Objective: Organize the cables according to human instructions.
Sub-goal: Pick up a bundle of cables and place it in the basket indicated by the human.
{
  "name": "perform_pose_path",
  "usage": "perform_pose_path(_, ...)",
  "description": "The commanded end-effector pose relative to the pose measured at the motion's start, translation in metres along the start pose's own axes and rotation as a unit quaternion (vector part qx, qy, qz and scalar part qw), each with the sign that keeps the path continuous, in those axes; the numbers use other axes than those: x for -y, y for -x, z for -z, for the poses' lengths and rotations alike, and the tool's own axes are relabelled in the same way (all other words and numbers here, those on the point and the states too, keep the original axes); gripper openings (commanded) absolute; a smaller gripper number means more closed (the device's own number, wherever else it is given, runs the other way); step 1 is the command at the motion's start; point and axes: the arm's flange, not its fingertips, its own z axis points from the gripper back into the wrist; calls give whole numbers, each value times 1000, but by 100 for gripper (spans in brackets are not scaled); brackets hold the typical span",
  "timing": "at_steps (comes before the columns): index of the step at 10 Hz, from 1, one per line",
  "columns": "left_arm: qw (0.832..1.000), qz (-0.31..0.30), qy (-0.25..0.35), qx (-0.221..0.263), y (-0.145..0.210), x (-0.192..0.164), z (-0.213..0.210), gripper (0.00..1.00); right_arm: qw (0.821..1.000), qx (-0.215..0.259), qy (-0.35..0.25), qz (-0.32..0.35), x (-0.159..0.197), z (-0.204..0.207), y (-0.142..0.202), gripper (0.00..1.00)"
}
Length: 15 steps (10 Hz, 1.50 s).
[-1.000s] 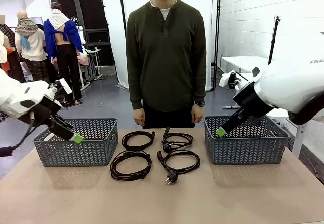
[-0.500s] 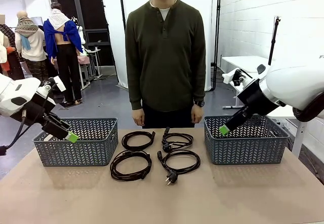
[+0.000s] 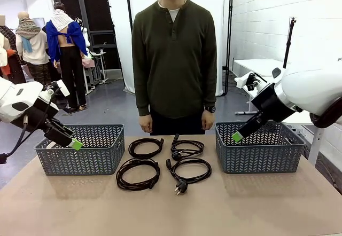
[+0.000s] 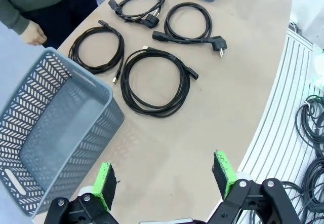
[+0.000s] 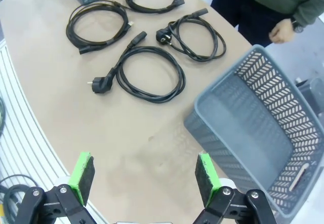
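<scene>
Neatly coiled black cables point(image 3: 163, 161)

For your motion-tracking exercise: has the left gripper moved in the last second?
Yes. The left gripper slid slightly toward picture left, judged against the left grey basket.

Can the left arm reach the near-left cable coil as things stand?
Probably yes. The left pincer hangs open, the near-left cable lies flat and uncovered, and the grey basket stands to one side, not between them.
</scene>
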Motion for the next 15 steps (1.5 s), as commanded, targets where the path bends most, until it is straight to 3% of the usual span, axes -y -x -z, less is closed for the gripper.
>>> perform_pose_path(1, 1000, -2, 5, 3, 1, -2, 1, 100, 1000, 5, -8, -1, 1, 0, 1, 100)
perform_pose_path(15, 1000, -2, 5, 3, 1, -2, 1, 100, 1000, 5, -8, -1, 1, 0, 1, 100)
